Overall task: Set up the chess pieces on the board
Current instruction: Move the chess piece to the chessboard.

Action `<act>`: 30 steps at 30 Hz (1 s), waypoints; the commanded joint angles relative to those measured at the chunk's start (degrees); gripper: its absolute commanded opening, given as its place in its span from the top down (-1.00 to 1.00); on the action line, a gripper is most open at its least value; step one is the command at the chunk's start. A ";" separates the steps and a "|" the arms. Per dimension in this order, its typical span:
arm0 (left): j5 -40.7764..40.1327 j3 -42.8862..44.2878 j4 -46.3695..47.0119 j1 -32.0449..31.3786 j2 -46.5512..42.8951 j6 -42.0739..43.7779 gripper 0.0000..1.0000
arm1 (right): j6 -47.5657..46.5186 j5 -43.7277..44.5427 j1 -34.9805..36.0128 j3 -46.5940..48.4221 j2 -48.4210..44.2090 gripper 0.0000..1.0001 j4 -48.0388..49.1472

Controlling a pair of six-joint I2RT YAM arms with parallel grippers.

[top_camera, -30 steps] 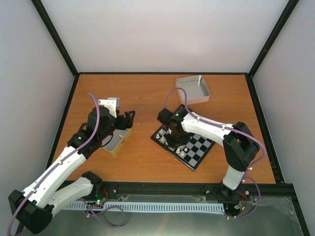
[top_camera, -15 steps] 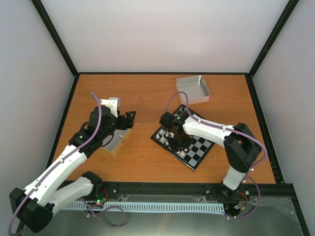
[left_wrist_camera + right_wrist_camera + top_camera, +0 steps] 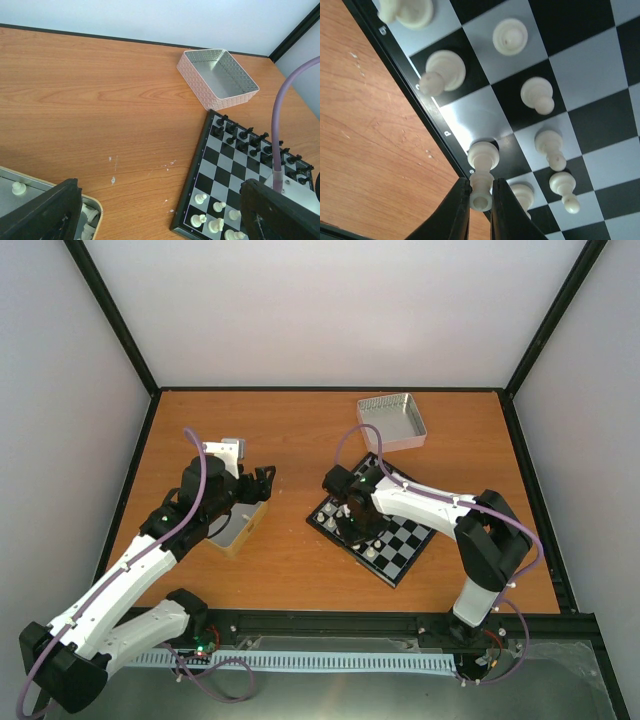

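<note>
Right end effector (image 3: 481, 190) closed on a cream chess piece (image 3: 483, 157), pinching its head; the piece stands in the board's (image 3: 600, 65) edge row. Left end effector (image 3: 160, 200) gapes wide, empty, above the table (image 3: 100, 100).

I can read only small white file letters printed on the rim of the square black-framed chessboard with black and silvery-grey checks (image 3: 400, 60): b, c, d, then e.

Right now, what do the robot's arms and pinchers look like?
The left arm and right arm have white tube-shaped links and chunky black joints. A thin purple cable loops along each. The left gripper and right gripper have black fingers.
</note>
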 commanded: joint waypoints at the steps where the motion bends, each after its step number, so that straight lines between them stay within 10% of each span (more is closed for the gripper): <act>1: -0.63 0.41 -0.07 0.14 -0.10 1.05 -0.75 | -0.52 0.86 0.20 2.04 -0.80 0.83 3.70; 18: -1.31 0.56 -0.68 0.14 -0.31 1.05 -0.75 | -1.13 4.22 0.20 3.19 3.35 0.74 3.78; 30: -8.65 3.05 -8.82 2.79 1.00 -6.66 -0.87 | -1.44 2.18 -0.94 8.96 -5.14 0.14 2.78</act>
